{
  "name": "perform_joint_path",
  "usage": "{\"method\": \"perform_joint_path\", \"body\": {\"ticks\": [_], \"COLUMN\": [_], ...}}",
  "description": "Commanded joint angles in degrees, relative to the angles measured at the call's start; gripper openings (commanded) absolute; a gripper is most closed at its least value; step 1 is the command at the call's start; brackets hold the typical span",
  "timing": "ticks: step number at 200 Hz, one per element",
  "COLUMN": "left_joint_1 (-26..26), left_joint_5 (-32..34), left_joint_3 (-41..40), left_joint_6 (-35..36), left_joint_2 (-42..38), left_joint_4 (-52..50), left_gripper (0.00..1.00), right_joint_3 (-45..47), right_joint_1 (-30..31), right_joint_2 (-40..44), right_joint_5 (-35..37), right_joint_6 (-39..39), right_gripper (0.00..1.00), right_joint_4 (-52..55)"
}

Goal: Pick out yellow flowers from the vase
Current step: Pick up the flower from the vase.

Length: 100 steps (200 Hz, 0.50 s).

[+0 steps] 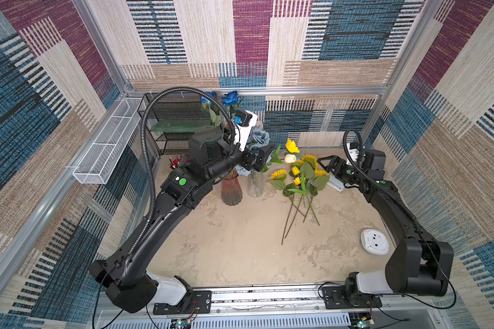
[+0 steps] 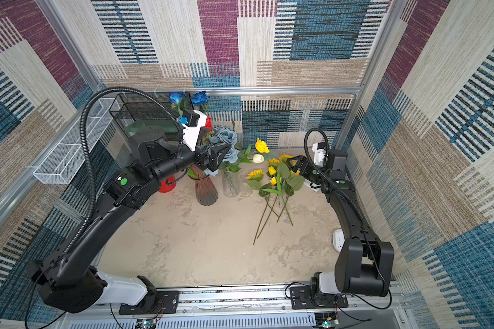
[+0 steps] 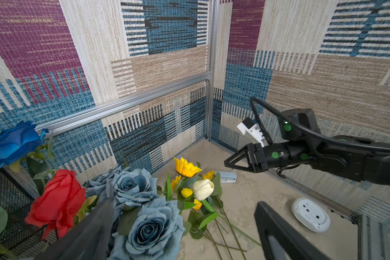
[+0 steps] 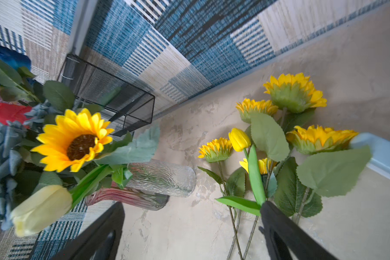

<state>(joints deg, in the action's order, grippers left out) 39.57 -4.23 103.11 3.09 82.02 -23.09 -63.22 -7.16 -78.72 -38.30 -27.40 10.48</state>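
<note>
**Surface Status: Yellow Flowers Beside the Vase**

On the mottled beige surface (image 1: pixel 226 250), we find the yellow flowers (image 1: pixel 300 176) lying in a heap just beside the clear vase (image 1: pixel 255 183). One sunflower (image 1: pixel 292 146) stands in that vase. The left gripper (image 1: pixel 265 156) hovers above the vase, jaws spread, empty. The right gripper (image 1: pixel 324 168) sits beyond the heap, likewise spread and empty.

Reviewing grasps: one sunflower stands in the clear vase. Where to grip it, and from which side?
Likely the stem just under the sunflower head, coming from the right gripper: it leans out of the clear vase that way, clear of the roses.
</note>
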Motion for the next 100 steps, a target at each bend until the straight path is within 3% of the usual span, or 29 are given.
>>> {"method": "perform_joint_path", "body": {"ticks": [1, 33, 70, 80, 100], "left_joint_1": [1.99, 6.08, 8.1, 8.7, 9.29], "left_joint_5": [3.86, 8.45, 11.62, 12.5, 16.32], "left_joint_3": [1.46, 4.15, 34.64, 39.06, 42.05], "left_joint_6": [3.39, 7.42, 11.4, 13.77, 17.54], "left_joint_2": [2.17, 7.11, 25.67, 29.0, 32.86], "left_joint_4": [-3.8, -3.88, -22.06, -24.6, -25.52], "left_gripper": [0.96, 0.94, 0.74, 0.7, 0.7], "right_joint_3": [1.24, 3.09, 4.55, 4.67, 5.24], "right_joint_1": [-0.31, -1.91, -2.51, -2.6, -2.66], "right_joint_2": [1.95, 2.08, 3.16, 3.64, 4.49], "right_joint_5": [2.2, 1.01, 0.15, 0.25, 0.15], "right_joint_6": [-0.9, -2.36, -4.88, -4.77, -4.94], "right_gripper": [0.96, 0.96, 0.96, 0.96, 0.96], "right_joint_4": [-4.31, -5.37, -7.88, -7.59, -7.54]}}
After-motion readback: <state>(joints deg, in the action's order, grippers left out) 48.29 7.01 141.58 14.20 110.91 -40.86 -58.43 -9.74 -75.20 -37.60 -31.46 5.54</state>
